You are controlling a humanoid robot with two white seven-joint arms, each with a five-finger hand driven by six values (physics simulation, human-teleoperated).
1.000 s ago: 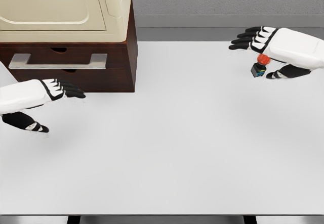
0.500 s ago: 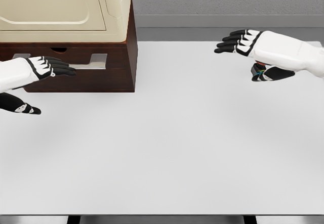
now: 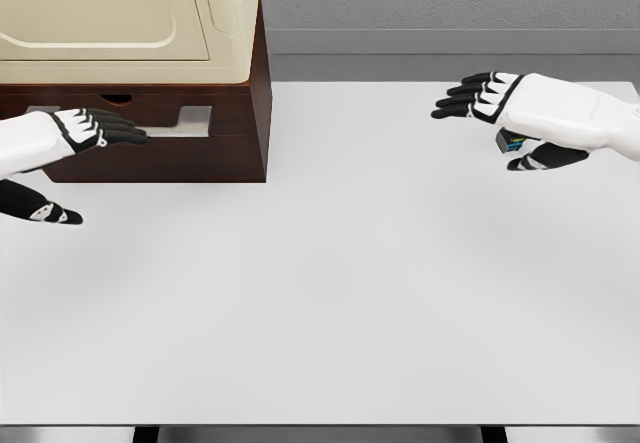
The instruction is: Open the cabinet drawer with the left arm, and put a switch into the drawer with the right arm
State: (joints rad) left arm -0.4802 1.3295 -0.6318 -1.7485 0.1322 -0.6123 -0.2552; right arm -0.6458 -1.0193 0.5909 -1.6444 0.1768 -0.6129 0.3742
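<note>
Head view, items listed left to right.

1. Left hand (image 3: 75, 131): fingers extended over the drawer handle (image 3: 190, 121), laid on or just in front of it; not visibly curled round it, thumb hanging below. Holds nothing.
2. Cabinet (image 3: 200, 148): dark wood base under a cream upper body, at the far left of the table (image 3: 330, 293). Drawer (image 3: 215, 113) front sits flush, so judged unopened.
3. Right hand (image 3: 520, 113): over the table's far right, fingers stretched forward, thumb beneath. Switch (image 3: 511, 142) is tucked under the palm, only a small dark corner showing; whether it is gripped or merely covered cannot be told.

Status: opening not yet done; the pull, the carry and the placing of the switch all appear to remain.
</note>
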